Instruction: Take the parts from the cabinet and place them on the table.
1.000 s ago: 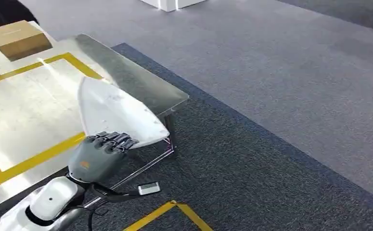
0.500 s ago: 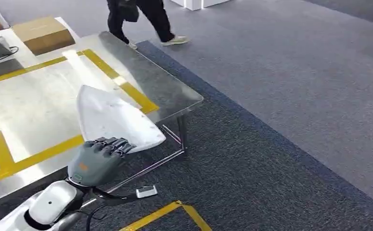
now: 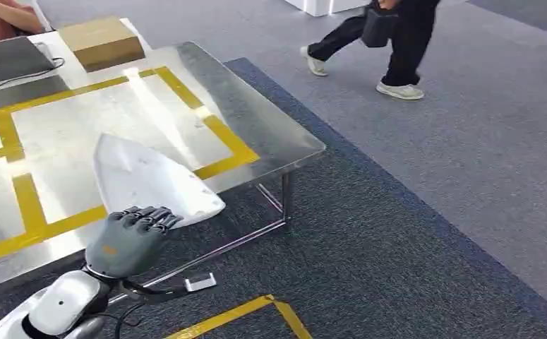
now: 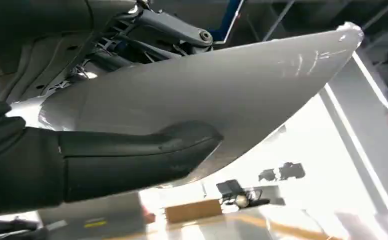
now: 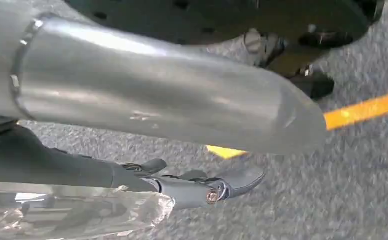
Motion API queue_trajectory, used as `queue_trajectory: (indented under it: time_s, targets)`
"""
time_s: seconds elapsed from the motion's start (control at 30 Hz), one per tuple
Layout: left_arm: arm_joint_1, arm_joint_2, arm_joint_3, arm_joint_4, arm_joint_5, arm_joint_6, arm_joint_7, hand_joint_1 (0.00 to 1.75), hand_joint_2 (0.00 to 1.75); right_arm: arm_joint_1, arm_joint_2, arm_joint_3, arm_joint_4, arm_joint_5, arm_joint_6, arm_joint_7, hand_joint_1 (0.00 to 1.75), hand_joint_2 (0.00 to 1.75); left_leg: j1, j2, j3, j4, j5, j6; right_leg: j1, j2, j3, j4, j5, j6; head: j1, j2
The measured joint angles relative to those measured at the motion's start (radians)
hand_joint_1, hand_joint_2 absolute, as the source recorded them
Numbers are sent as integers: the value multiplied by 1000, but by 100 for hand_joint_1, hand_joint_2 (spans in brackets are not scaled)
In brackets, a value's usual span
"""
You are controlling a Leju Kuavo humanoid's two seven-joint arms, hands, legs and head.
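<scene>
Part [image 3: 150,180], a white curved shell, is gripped at its near edge by the left hand [image 3: 130,236], fingers over the top and thumb [image 4: 146,155] underneath; its far end hangs above the table [image 3: 270,134], just past the hand. To set it down well, carry it further in over the yellow tape [image 3: 221,141], lower it flat, then let go. The right hand is open and empty. A person [image 3: 390,42] walks well beyond.
</scene>
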Motion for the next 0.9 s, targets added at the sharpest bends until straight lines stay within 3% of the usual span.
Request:
queue_trajectory:
  time_s: [0.03,0.07,0.1,0.17,0.2,0.23,0.27,0.33,0.37,0.4,0.5,0.53,0.57,0.6,0.67,0.7,0.73,0.77,0.8,0.83,0.87,0.9]
  targets:
    - [8,0,4,0,2,-1,0,175,175,-1,0,0,0,0,3,-1,0,0,11,-4,9,-11,7,5,-2,10,-9,6,-11,7,0,0]
    - [12,1,7,0,3,-2,0,175,175,-2,0,0,2,0,5,-2,0,0,12,-10,10,-13,6,9,-1,41,-22,47,-38,11,4,0]
    - [17,2,13,3,6,-3,2,175,175,-1,0,0,2,0,9,-2,0,0,12,-15,9,-13,7,12,-4,55,-55,116,-74,13,8,0]
    - [39,1,24,4,17,-3,3,175,175,3,0,0,3,0,16,-2,0,0,12,-25,8,-13,5,15,-6,65,-139,280,-142,19,10,0]
    - [53,1,30,6,35,-4,3,175,175,6,0,0,3,0,18,-3,0,0,12,-31,9,-13,5,15,-7,65,-163,323,-147,21,10,0]
    - [71,1,39,8,57,-5,-1,175,175,8,0,0,4,1,18,-3,0,0,12,-37,10,-13,5,14,-8,65,-164,315,-128,22,9,0]
    - [91,1,49,10,80,-5,-6,175,175,9,0,0,6,1,18,-4,0,0,13,-45,11,-12,4,13,-10,66,-143,263,-87,23,11,0]
    - [135,1,73,10,110,-4,-10,175,175,10,0,0,9,1,18,-4,0,0,15,-58,18,-10,-1,5,-16,78,-51,76,8,23,11,0]
    - [155,1,84,11,110,-2,-9,175,175,10,0,0,10,1,17,-4,0,0,13,-61,17,-8,-4,-1,-20,111,-25,20,8,23,11,0]
    - [173,4,101,11,107,3,-6,175,175,11,0,0,10,1,16,-3,0,0,7,-66,9,4,-7,-7,-23,124,-7,0,2,16,10,0]
    - [244,13,142,11,84,33,14,175,175,20,1,0,10,3,10,-3,0,0,14,-81,6,-2,1,-24,-15,109,-12,10,3,-2,9,0]
    - [263,19,155,11,81,43,19,175,175,21,5,-1,10,3,12,-3,0,0,16,-82,6,1,-8,-29,-25,100,-7,1,8,-11,10,0]
    - [280,24,167,10,76,50,25,175,175,22,2,-1,13,3,25,-4,0,0,15,-59,-2,24,-26,-35,-23,96,-3,-1,8,-16,4,0]
    - [289,30,181,9,74,57,35,175,175,22,-1,-1,16,-2,40,-4,0,0,16,-48,-29,79,-60,-40,-22,87,-3,-1,6,-24,-5,0]
    - [314,34,204,3,72,64,56,175,175,28,-11,-1,18,0,63,-8,0,0,20,-37,-108,239,-132,-47,-19,70,-2,-1,3,-29,-3,0]
    - [331,38,218,-1,73,70,65,175,175,30,-13,-1,19,0,66,-10,0,0,21,-37,-137,298,-147,-49,-18,62,-2,0,1,-30,-3,0]
    - [346,43,227,-3,74,72,74,175,175,32,-15,-1,20,0,68,-14,0,0,21,-36,-140,303,-136,-50,-18,56,-1,0,0,-30,-3,0]
    - [360,46,235,-6,74,73,77,175,175,32,-17,-1,20,0,69,-15,0,0,21,-36,-123,268,-104,-48,-18,51,1,0,-1,-29,-4,0]
    - [370,51,245,-11,75,75,82,175,175,31,-18,-1,20,0,69,-16,0,0,21,-32,-87,200,-63,-45,-17,46,4,0,-3,-27,-4,0]
    - [379,54,255,-16,76,76,88,175,175,31,-18,-1,20,0,69,-16,0,0,20,-23,-41,116,-22,-40,-17,42,8,0,-5,-25,-3,0]
    - [384,58,265,-21,74,78,91,175,175,30,-18,-1,20,0,70,-17,0,0,18,-1,4,38,3,-33,-16,37,12,0,-7,-21,-4,0]
    - [385,60,273,-23,72,78,92,175,175,30,-19,-1,20,0,70,-17,0,0,9,12,21,0,-13,-30,-7,32,11,6,-13,-12,-5,0]
